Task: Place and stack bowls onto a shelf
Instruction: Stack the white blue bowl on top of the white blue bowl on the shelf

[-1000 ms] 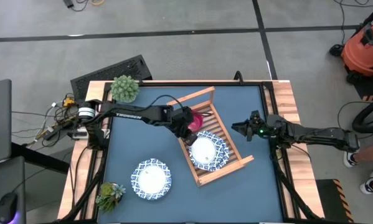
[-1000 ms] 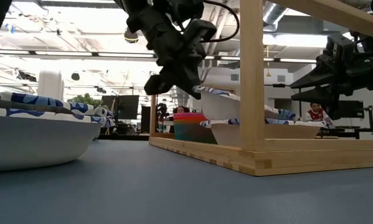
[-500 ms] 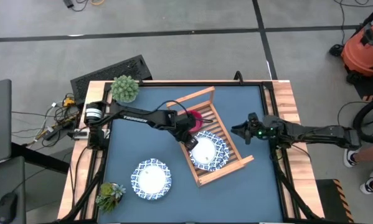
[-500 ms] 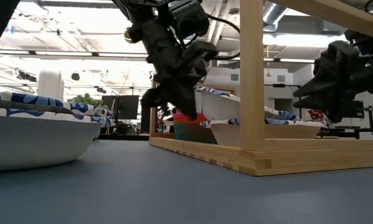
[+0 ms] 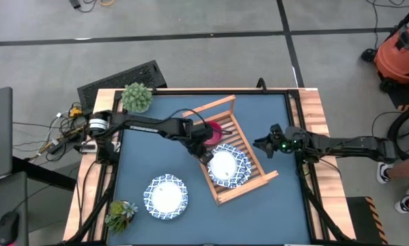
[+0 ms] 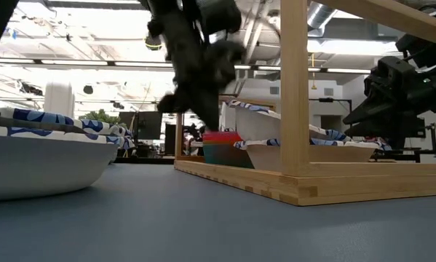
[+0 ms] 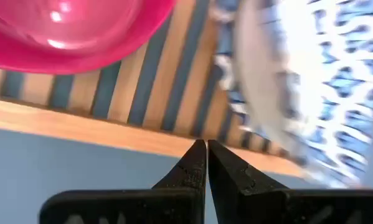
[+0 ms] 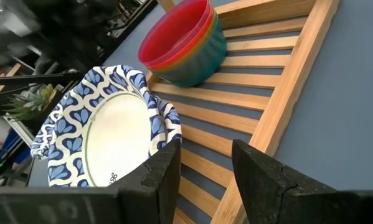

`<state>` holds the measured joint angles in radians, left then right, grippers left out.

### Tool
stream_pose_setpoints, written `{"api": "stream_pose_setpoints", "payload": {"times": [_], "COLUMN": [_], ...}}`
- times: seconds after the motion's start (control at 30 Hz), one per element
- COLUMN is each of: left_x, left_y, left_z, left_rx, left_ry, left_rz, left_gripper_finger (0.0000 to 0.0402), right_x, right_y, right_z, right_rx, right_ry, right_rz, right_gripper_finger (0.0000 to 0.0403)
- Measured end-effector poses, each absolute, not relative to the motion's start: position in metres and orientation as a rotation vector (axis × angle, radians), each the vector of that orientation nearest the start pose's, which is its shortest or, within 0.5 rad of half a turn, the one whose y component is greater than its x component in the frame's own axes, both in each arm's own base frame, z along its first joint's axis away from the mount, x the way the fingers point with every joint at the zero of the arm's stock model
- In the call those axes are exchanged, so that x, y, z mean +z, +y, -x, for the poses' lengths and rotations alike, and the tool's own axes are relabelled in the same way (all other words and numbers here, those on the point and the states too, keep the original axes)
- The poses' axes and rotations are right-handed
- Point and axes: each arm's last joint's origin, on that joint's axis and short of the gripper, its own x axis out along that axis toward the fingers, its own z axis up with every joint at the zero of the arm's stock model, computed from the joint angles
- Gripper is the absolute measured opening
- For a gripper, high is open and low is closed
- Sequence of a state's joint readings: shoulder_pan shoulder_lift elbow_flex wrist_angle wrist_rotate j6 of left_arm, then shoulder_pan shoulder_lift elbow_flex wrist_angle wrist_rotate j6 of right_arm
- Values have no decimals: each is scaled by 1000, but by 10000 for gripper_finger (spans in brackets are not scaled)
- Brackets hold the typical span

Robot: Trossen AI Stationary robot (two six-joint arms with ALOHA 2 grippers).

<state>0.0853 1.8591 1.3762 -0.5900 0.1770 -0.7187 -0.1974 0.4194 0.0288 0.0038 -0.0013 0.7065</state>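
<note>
Stacked bowls (image 5: 214, 131) on shelf (image 5: 248, 179), half hidden behind left hand (image 5: 205, 152).

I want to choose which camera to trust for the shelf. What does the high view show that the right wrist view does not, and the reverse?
Only the high view shows the second white dish on the table off the shelf, both potted plants, and the left gripper, jaws shut, at the shelf's edge. The right wrist view shows more closely the stacked small bowls, red on top, and the right gripper with jaws open. Both show the shelf and the white dish on it.
</note>
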Motion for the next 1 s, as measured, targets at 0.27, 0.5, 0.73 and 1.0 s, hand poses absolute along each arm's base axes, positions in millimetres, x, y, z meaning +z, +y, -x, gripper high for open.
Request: {"api": "stream_pose_setpoints", "payload": {"times": [0.27,0.5,0.73,1.0], "left_x": [278,288,247,203], "left_y": [29,13,4,2], "left_z": [-363,-365,-364,-344], "left_rx": [296,73,-8,76], "left_ry": [920,665,423,386], "left_rz": [692,638,719,818], "left_gripper_finger": [0,0,0,0], "right_x": [137,137,137,137], "right_y": [-23,-23,-23,-23], "right_z": [-116,-116,-116,-116], "right_rx": [-321,-321,-320,-321], "right_ry": [298,299,300,303], "right_rz": [-734,-733,-729,-727], "right_gripper_finger": [171,171,171,171]}}
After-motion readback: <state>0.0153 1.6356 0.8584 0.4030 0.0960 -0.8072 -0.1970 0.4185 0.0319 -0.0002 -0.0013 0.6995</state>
